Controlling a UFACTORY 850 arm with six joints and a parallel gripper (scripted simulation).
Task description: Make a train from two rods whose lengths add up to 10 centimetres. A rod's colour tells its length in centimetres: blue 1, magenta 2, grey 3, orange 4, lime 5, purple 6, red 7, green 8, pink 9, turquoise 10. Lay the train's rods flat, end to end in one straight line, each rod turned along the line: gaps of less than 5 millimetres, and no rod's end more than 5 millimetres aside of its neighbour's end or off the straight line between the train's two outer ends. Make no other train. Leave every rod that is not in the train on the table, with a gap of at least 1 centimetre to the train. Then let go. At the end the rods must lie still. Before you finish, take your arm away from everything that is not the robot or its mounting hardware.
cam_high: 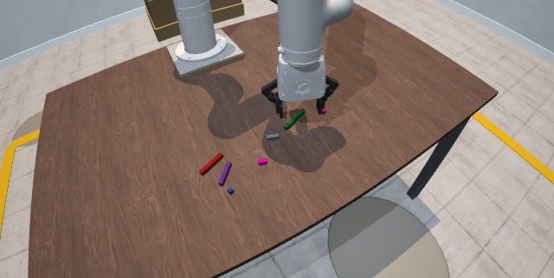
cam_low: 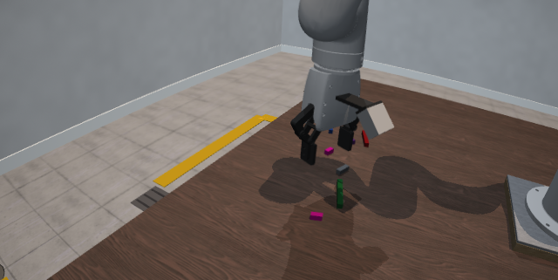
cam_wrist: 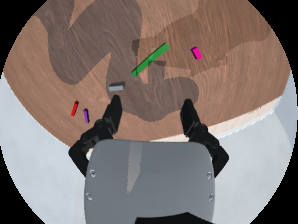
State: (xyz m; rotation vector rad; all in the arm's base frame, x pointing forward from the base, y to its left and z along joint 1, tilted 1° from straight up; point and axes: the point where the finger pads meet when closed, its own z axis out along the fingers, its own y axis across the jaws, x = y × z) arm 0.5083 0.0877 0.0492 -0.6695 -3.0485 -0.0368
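On our brown wooden table (cam_high: 130, 209) (cam_low: 436, 175) (cam_wrist: 40, 95) lie seven coloured rods, two of them magenta; our one black-fingered gripper (cam_high: 300, 113) (cam_low: 328, 151) (cam_wrist: 152, 104) stands wide.

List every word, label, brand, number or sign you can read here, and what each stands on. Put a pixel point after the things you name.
No readable text in any view.
A round emblem on the arm's white wrist housing (cam_high: 301, 78) (cam_low: 333, 97): too blurred to read.
The rods, such as the green rod (cam_high: 294, 119) (cam_low: 340, 194) (cam_wrist: 150, 60), show no lettering.

gap btwn green rod (cam_high: 294, 119) (cam_low: 340, 194) (cam_wrist: 150, 60), grey rod (cam_high: 273, 137) (cam_low: 343, 170) (cam_wrist: 116, 87)
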